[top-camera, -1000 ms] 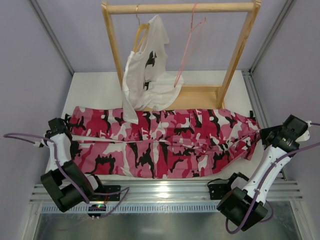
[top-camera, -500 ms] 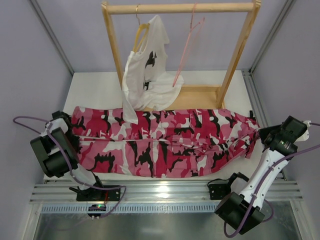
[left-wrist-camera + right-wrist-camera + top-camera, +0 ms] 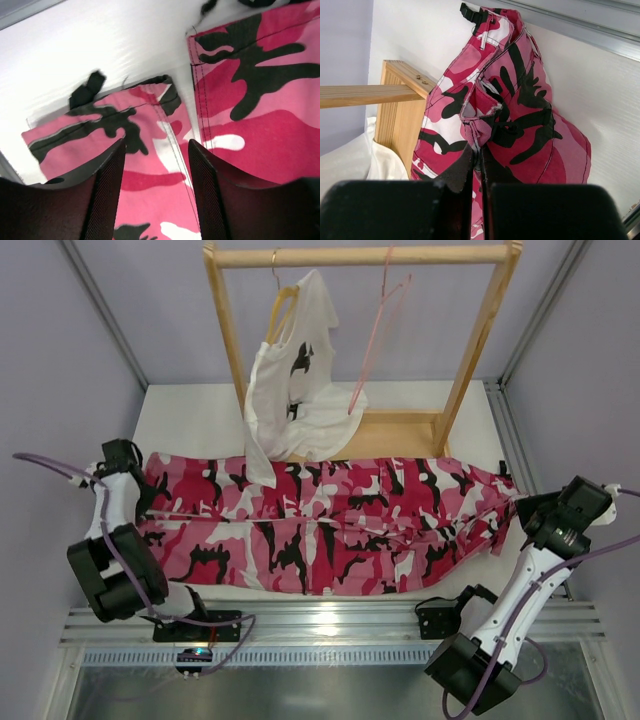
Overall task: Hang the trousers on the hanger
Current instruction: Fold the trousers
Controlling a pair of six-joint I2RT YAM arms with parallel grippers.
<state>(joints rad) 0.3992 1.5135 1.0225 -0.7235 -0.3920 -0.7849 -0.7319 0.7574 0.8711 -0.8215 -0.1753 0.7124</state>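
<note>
Nearest you, the trousers [image 3: 330, 530] lie flat on the white table [image 3: 190, 420], stretched lengthwise from 9 o'clock to 3 o'clock between your two arms.

At 9 o'clock, your left gripper [image 3: 156, 147] hangs over the two leg ends. Its jaws stand parted by a clear gap, the camouflage cloth shows flat beneath them, and they have hold of nothing.

At 3 o'clock, your right gripper [image 3: 477, 165] is clamped tight on a bunched fold at the other end of the trousers. The wrist view shows that end gathered up and creased around the closed fingers [image 3: 465, 175].

Farther back, at 12 o'clock, the wooden rack [image 3: 360, 256] stands on the table just beyond the trousers' far edge. A white T-shirt [image 3: 300, 400] with a black print hangs on a wooden hanger [image 3: 283, 302] toward the rack's 11 o'clock side, its lower hem drooping onto the far edge of the trousers.

To the T-shirt's right, toward 1 o'clock, the hanger [image 3: 375, 335] hangs by its hook from the top bar, tilted, well apart from the trousers below.
</note>
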